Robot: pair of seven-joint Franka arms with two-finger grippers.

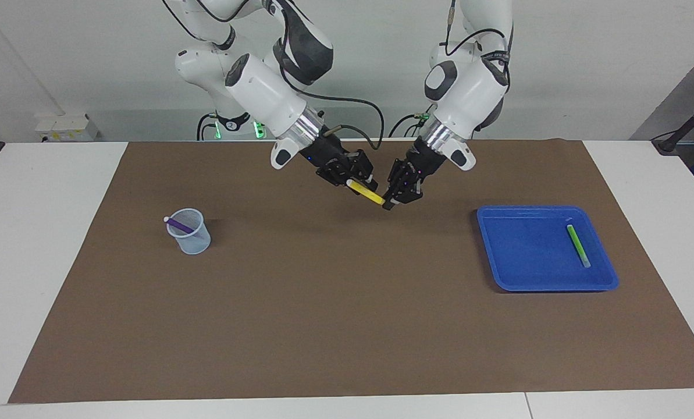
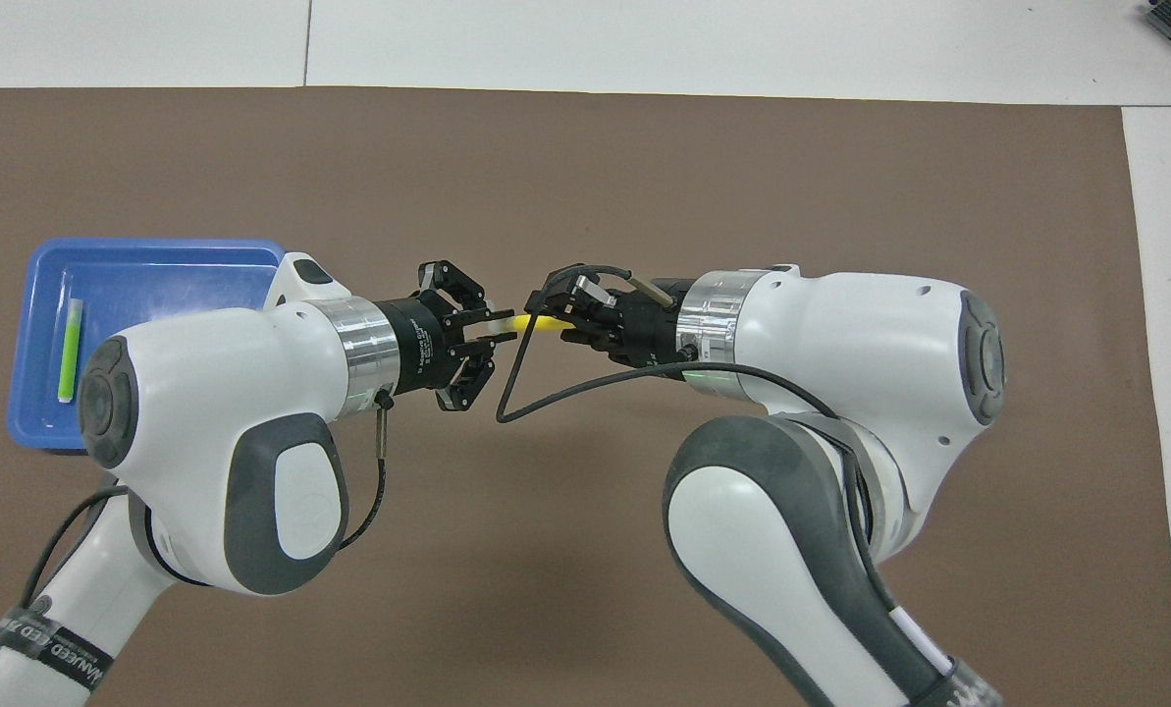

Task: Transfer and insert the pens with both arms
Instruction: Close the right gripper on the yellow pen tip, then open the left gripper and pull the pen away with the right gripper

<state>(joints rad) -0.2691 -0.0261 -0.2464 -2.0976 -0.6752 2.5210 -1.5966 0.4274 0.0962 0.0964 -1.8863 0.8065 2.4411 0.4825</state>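
Progress: purple pen [image 1: 179, 223] stands in the cup [image 1: 189, 233]; green pen [image 1: 578, 245] lies in the blue tray [image 1: 498, 244] | Handover: yellow pen [image 1: 366, 192] held over mid-counter, left gripper [image 1: 392, 203] fingers clamped on it; right gripper [image 1: 353, 180] at its other end, grip unclear | Count: three pens, one cup, one tray, two arms

Bright, even light from overhead; shadows under the blue tray [image 1: 547, 288] and cup [image 1: 191, 233] are soft. Mild glare on white arm shells. Both views sharp.
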